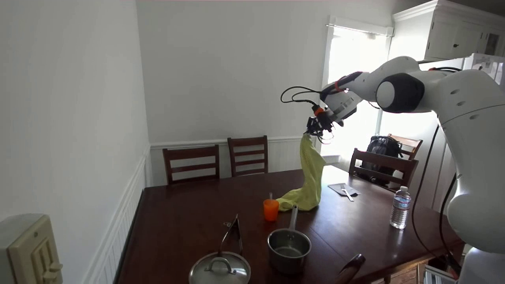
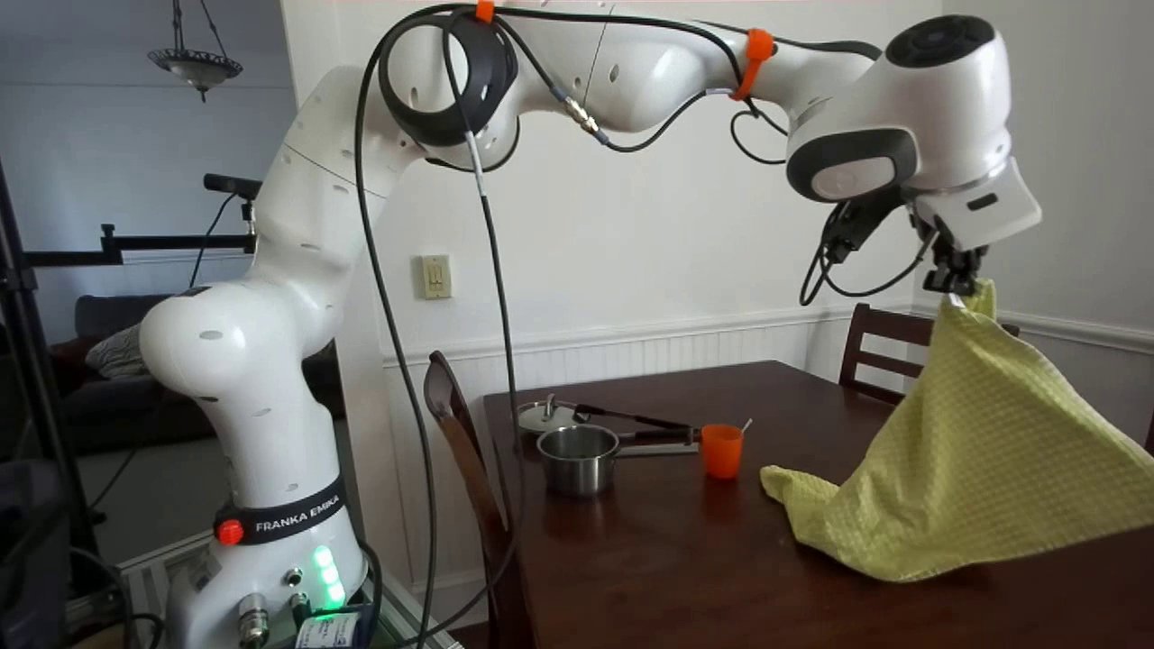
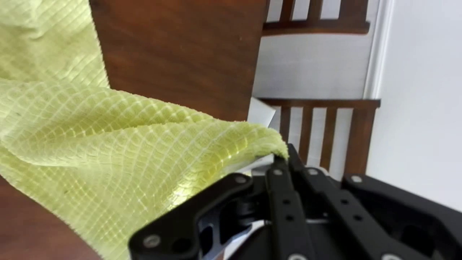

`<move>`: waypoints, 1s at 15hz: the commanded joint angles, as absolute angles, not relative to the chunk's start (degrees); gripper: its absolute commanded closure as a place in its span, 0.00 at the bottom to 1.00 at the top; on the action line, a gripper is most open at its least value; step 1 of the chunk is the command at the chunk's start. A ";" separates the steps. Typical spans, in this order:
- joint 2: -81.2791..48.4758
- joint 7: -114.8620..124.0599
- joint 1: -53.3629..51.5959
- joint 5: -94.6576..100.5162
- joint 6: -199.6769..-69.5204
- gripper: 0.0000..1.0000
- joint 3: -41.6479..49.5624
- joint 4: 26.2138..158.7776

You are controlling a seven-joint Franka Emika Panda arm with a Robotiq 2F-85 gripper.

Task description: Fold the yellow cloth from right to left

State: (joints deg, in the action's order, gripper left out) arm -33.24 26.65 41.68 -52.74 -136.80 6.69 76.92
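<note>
Above the table (image 1: pixel 177 228), partly draped on it, hangs the yellow waffle-weave cloth (image 1: pixel 311 169), its top clamped in the gripper (image 1: pixel 307 133); a low drag could topple the orange cup (image 1: pixel 271 210) at the cloth's eight o'clock in an exterior view.

The table (image 1: pixel 189 213) carries a saucepan (image 1: pixel 289 252), orange cup (image 1: pixel 271 210), bottle (image 1: pixel 400 209) — and part of the yellow cloth (image 1: pixel 311 179).

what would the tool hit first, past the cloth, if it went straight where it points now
Probably the table: in both exterior views the tool slants down, the yellow cloth pinched at its tip. Depth is unclear, so a chair beyond isn't ruled out.
</note>
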 commanded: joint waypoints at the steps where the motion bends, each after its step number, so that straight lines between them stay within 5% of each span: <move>1: -30.23 23.09 37.51 -52.17 -135.28 0.99 4.00 78.84; 8: -30.98 27.20 28.36 -39.85 -125.54 0.99 12.86 81.12; 15: -34.58 23.75 28.64 -40.31 -113.85 0.96 11.92 76.92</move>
